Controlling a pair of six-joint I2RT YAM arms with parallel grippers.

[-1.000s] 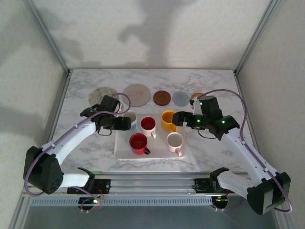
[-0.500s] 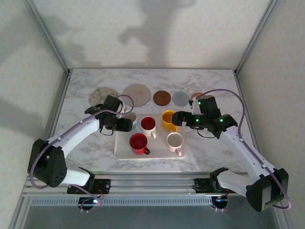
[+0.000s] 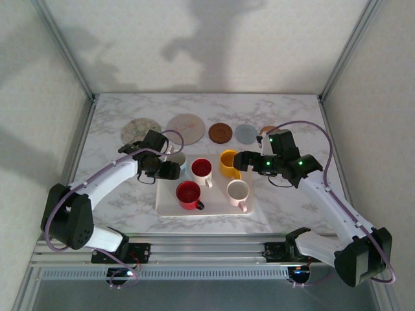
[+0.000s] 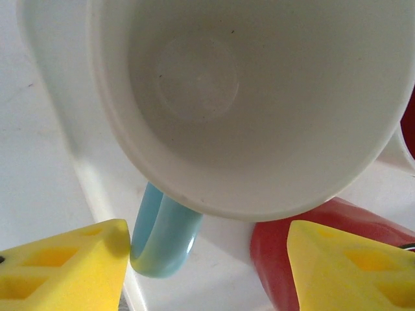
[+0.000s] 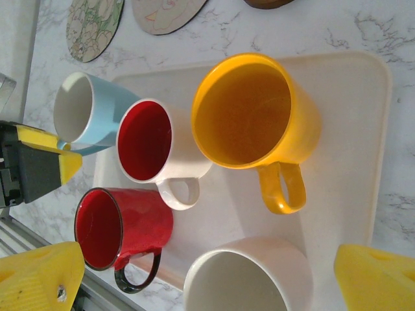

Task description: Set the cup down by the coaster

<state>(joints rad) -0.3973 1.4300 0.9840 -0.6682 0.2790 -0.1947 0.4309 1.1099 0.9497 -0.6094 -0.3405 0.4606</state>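
Observation:
A light blue cup (image 3: 176,159) with a white inside stands at the back left corner of the white tray (image 3: 214,206). My left gripper (image 3: 170,170) is low beside it and open. In the left wrist view its yellow pads (image 4: 61,269) flank the cup's blue handle (image 4: 162,236), the left pad right against it and the right pad in front of a red cup (image 4: 275,259). My right gripper (image 3: 241,162) hovers open over the tray's right side, above the yellow cup (image 5: 253,110) and the white cup (image 5: 249,275). Several round coasters lie behind the tray, among them a floral coaster (image 3: 141,129) and a beige coaster (image 3: 186,128).
The tray also holds a white cup with a red inside (image 3: 201,170) and a red cup (image 3: 189,194). A brown coaster (image 3: 220,132) and a grey coaster (image 3: 246,133) lie further right. Bare marble lies left of the tray (image 3: 123,194).
The left gripper's jaws have narrowed round the blue cup's handle and its arm has shifted slightly. The right arm has barely moved.

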